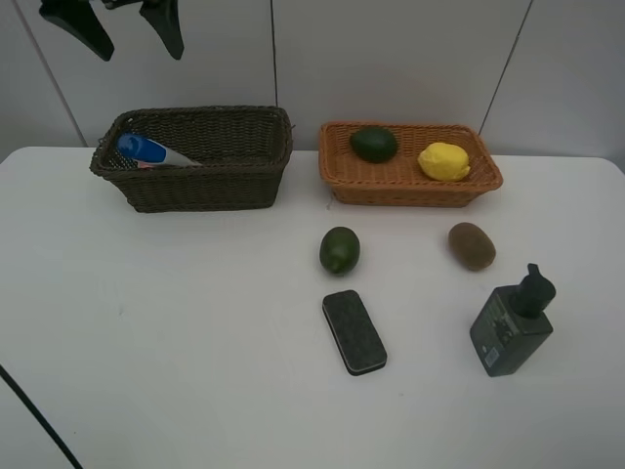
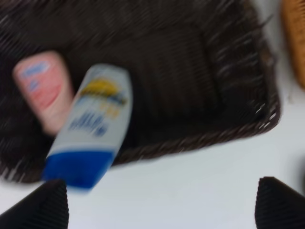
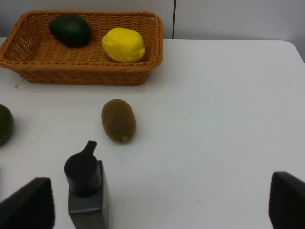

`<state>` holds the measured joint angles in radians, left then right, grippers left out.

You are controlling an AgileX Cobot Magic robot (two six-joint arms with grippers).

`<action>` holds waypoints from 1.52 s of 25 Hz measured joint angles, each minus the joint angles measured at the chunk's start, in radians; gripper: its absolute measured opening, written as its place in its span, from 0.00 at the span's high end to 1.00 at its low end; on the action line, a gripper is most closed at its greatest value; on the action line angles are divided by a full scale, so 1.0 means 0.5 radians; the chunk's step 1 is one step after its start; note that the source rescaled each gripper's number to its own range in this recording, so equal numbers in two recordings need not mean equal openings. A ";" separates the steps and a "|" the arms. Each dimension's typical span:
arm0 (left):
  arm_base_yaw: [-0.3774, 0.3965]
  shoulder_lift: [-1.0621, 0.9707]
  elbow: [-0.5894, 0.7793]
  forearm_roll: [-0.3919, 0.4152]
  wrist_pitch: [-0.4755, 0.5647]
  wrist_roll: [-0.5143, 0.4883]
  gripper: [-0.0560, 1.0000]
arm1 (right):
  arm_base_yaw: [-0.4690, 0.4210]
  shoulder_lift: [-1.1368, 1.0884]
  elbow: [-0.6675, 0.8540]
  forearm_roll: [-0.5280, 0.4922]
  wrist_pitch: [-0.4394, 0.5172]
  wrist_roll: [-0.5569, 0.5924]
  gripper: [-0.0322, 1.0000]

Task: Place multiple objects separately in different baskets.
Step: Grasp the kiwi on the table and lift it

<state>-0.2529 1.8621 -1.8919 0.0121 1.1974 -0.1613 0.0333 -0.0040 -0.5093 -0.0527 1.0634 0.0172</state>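
The dark brown basket point(image 1: 205, 186) holds the white blue-capped bottle point(image 1: 151, 150), which leans on the near rim, and the pink bottle point(image 2: 43, 90) lies beside it. In the orange-tan basket point(image 1: 410, 188) lie the avocado point(image 1: 374, 144) and the lemon point(image 1: 444, 161). On the table rest the lime point(image 1: 339, 250), kiwi point(image 1: 472, 245), black eraser point(image 1: 354, 331) and dark-green pump bottle point(image 1: 513, 324). My left gripper point(image 1: 117, 27) hangs open and empty high above the dark basket. My right gripper point(image 3: 157, 205) is open and empty, near the pump bottle point(image 3: 86, 191), and out of the exterior view.
A black cable point(image 1: 39, 415) crosses the table's front left corner. The white table point(image 1: 176, 322) ends at a grey back wall just behind both baskets. The left wrist view is blurred.
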 joint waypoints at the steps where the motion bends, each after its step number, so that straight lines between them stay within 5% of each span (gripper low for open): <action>1: 0.031 -0.108 0.135 0.000 0.000 -0.019 0.00 | 0.000 0.000 0.000 0.000 0.000 0.000 0.02; 12: 0.099 -1.436 1.635 -0.008 -0.002 -0.182 0.00 | 0.000 0.000 0.000 0.000 0.000 0.000 0.02; 18: 0.099 -2.146 2.177 -0.008 0.000 -0.178 0.00 | 0.000 0.000 0.000 0.000 0.000 0.000 0.02; 29: 0.099 -3.344 2.686 -0.008 -0.107 0.178 0.00 | 0.000 0.000 0.000 0.000 0.000 0.000 0.02; 38: 0.099 -3.731 2.763 -0.024 -0.262 0.277 0.00 | 0.000 0.000 0.000 0.000 0.000 0.000 0.02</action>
<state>-0.2035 -0.0035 -0.5106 0.0000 1.0665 -0.0230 0.0333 -0.0040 -0.5093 -0.0527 1.0634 0.0172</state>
